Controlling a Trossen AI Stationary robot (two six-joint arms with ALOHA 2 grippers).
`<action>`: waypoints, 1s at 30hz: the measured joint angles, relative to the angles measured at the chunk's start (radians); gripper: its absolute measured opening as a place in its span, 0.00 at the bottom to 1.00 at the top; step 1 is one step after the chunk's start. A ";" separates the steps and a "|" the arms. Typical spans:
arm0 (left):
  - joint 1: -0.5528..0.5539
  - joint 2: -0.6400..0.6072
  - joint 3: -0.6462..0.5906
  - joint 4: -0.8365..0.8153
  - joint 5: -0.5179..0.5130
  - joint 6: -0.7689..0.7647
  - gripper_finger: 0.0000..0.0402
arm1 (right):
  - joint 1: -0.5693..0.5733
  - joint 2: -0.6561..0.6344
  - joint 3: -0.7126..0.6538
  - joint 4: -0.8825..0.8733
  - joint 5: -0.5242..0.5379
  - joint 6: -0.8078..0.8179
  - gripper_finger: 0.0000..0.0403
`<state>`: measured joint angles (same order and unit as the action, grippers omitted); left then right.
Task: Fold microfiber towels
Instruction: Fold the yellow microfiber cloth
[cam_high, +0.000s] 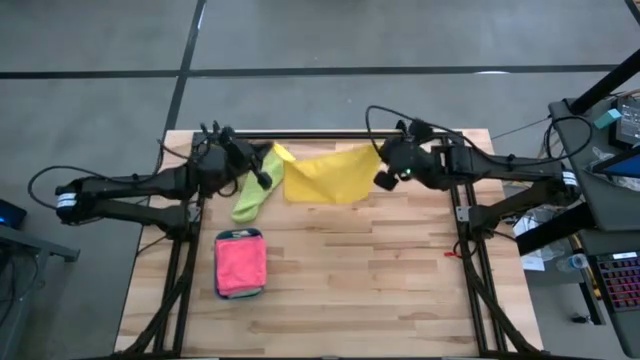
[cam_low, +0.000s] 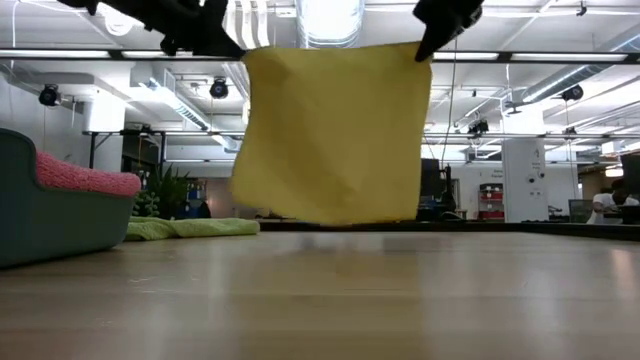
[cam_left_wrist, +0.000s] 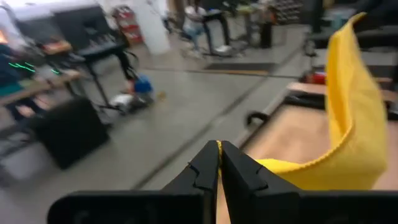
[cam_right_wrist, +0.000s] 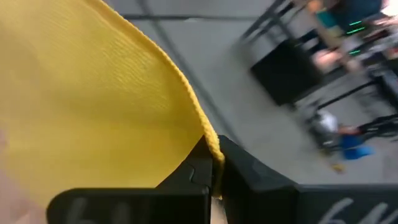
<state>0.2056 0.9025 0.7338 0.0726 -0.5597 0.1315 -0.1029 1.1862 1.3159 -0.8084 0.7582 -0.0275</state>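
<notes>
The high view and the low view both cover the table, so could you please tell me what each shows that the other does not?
Only the high view shows the two arms reaching in from either side, the whole wooden table, and the teal tray seen from above.

Only the low view shows the yellow towel hanging as a flat sheet with its lower edge near the tabletop, and the room behind.

Both show the left claw and right claw holding the yellow towel's top corners, the pink towel in the tray, and the lime green towel.
</notes>
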 joint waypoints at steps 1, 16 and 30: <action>0.024 0.002 0.017 -0.001 0.000 0.019 0.00 | -0.012 0.000 0.000 0.037 0.022 -0.035 0.02; 0.120 -0.040 0.019 -0.305 0.211 -0.214 0.00 | -0.049 -0.030 -0.024 -0.109 -0.363 0.103 0.02; -0.051 0.033 -0.109 -0.431 0.800 -0.204 0.00 | 0.219 0.007 -0.374 0.154 -0.800 0.391 0.02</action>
<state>0.1543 0.9351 0.6246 -0.3584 0.2404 -0.0720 0.1157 1.1931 0.9423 -0.6547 -0.0421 0.3633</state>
